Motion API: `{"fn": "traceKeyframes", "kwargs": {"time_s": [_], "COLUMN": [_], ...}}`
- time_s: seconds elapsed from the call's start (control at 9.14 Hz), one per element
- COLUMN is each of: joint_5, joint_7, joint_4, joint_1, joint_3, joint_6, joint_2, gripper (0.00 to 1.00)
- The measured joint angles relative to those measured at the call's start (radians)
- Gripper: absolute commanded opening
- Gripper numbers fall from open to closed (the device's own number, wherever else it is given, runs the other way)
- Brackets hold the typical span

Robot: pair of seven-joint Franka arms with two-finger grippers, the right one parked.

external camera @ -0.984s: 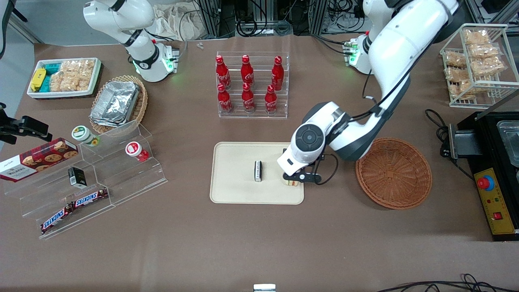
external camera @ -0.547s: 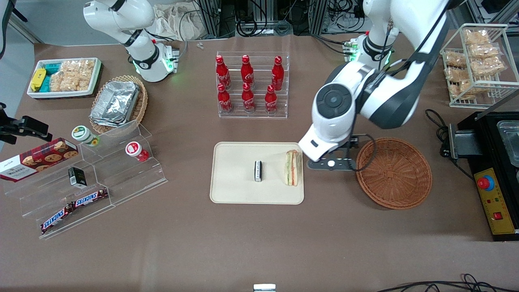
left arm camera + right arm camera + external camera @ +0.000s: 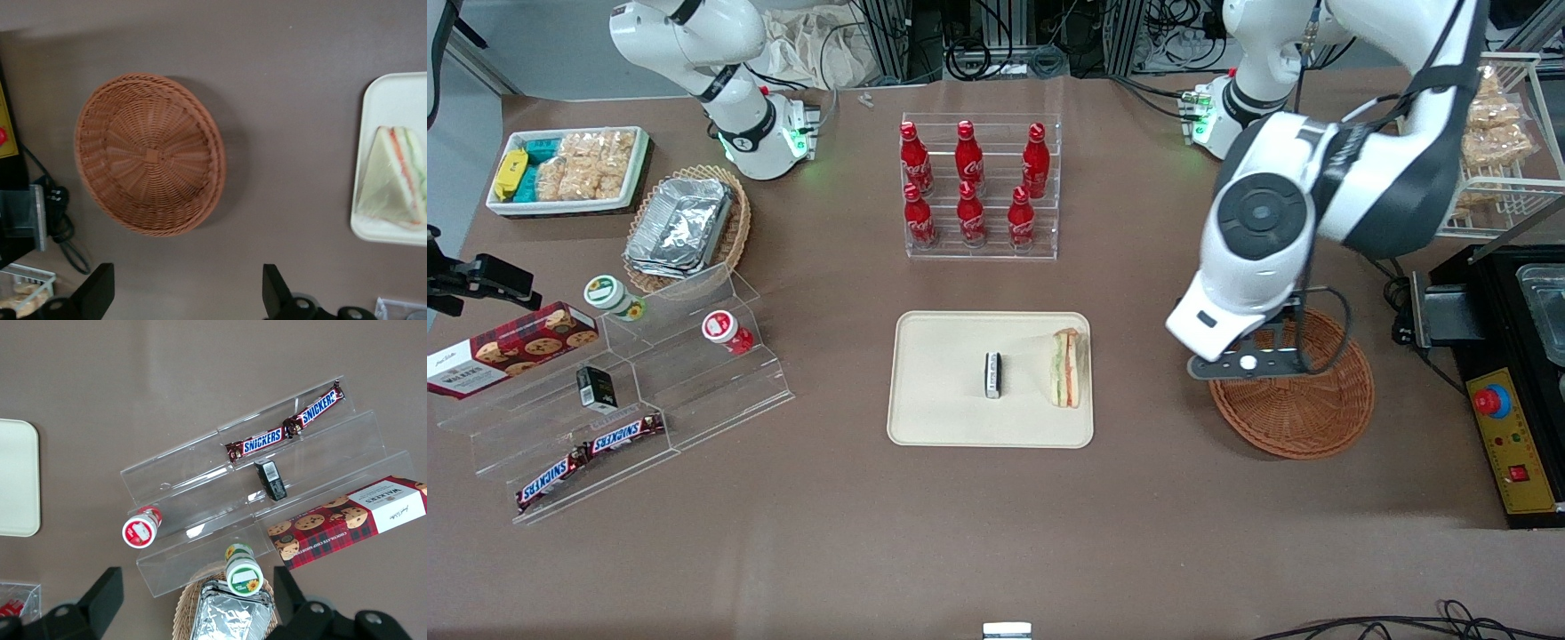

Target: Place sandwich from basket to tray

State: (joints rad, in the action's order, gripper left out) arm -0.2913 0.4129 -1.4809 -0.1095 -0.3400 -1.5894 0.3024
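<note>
Resting flat on tray (image 3: 925, 418), sandwich (image 3: 1067, 368): looks light, soft, crushable; grip bread faces gently mid-wedge. Gripper (image 3: 187, 300) above basket (image 3: 1325, 418), jaws spread, empty.

Looks like a robotics lab dressed up as a snack shop: two white arms (image 3: 1316, 178) bolted to a brown surface (image 3: 996, 533), cola bottles (image 3: 969, 187) in acrylic racks, cable tangles (image 3: 996, 53), an emergency-stop box (image 3: 1507, 436).

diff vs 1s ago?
The tool let go of the sandwich, rose off the tray and swung toward the working arm's end, now open and empty above the basket's rim. Sandwich, tray, the small dark item on it and basket stayed put.
</note>
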Motion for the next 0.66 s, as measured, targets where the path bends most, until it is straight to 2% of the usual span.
{"fn": "traceKeyframes", "kwargs": {"time_s": [0.44, 0.66], "joint_5": [0.157, 0.208], "joint_7": [-0.307, -0.449], "joint_4": [-0.002, -0.003], "joint_1": [0.000, 0.001], "joint_3": [0.262, 0.365], "joint_6": [0.054, 0.069], "joint_2": [-0.136, -0.173], "gripper": [1.00, 1.00]}}
